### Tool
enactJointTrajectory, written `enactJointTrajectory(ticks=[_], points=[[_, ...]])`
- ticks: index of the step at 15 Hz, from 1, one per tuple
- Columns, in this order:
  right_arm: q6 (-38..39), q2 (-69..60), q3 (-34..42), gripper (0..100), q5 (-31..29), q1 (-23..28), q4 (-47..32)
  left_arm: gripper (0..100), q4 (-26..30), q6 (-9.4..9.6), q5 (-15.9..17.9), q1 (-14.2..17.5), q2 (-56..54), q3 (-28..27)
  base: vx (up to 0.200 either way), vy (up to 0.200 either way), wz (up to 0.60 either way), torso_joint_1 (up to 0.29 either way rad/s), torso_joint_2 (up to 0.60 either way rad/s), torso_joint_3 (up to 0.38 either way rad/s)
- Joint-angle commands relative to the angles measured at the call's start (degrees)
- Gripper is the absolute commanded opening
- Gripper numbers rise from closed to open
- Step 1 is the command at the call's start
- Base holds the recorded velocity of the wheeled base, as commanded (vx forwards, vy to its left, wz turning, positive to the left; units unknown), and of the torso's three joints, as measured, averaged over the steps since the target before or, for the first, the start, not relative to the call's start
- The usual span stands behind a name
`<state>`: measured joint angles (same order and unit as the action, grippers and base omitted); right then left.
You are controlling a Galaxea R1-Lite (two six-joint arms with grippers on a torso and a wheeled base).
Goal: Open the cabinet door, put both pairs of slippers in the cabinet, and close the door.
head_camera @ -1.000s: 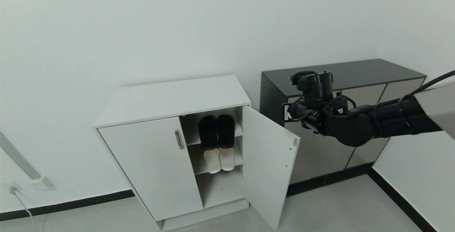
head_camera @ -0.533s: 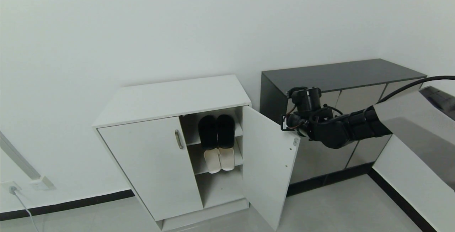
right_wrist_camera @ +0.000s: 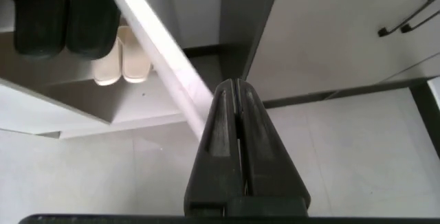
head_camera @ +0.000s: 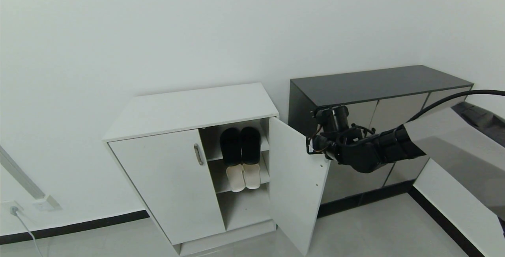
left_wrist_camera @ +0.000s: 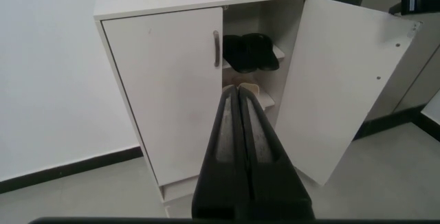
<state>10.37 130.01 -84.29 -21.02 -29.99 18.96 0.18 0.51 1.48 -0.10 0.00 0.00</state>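
The white cabinet point(head_camera: 189, 109) stands against the wall, its left door point(head_camera: 169, 186) closed and its right door point(head_camera: 296, 178) swung wide open. Black slippers point(head_camera: 240, 144) lie on the upper shelf and white slippers point(head_camera: 243, 176) on the shelf below. My right gripper point(head_camera: 312, 146) is at the open door's outer top corner, behind the panel. In the right wrist view that gripper point(right_wrist_camera: 237, 86) is shut and empty beside the door's edge point(right_wrist_camera: 161, 59). My left gripper point(left_wrist_camera: 238, 93) is shut, empty, and held back in front of the cabinet, level with the white slippers point(left_wrist_camera: 249, 85).
A dark cabinet point(head_camera: 378, 79) with grey doors stands right of the white one, just behind my right arm. A wall socket with a cable point(head_camera: 14, 209) is low on the left. My right arm's pale upper part point(head_camera: 453, 194) runs along the right. Grey floor lies in front.
My right arm has dropped and moved left, from in front of the dark cabinet to the open door's top outer corner. The door and slippers have barely shifted.
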Motion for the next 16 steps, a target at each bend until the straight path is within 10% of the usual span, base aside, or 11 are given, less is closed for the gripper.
enactJointTrajectory(ticks=[1, 16], points=[[0.0, -0.9, 0.88, 0, 0.01, -1.48, -0.06, 0, -0.01, 0.02, 0.11, 0.01, 0.0, 0.0, 0.0, 0.0, 0.0, 0.0, 0.0, 0.0], [-4.84, -10.13, 11.95, 0, 2.21, -11.23, 6.36, 0, -0.01, 0.02, 0.11, 0.01, 0.0, 0.0, 0.0, 0.0, 0.08, 0.0, 0.0, 0.0]])
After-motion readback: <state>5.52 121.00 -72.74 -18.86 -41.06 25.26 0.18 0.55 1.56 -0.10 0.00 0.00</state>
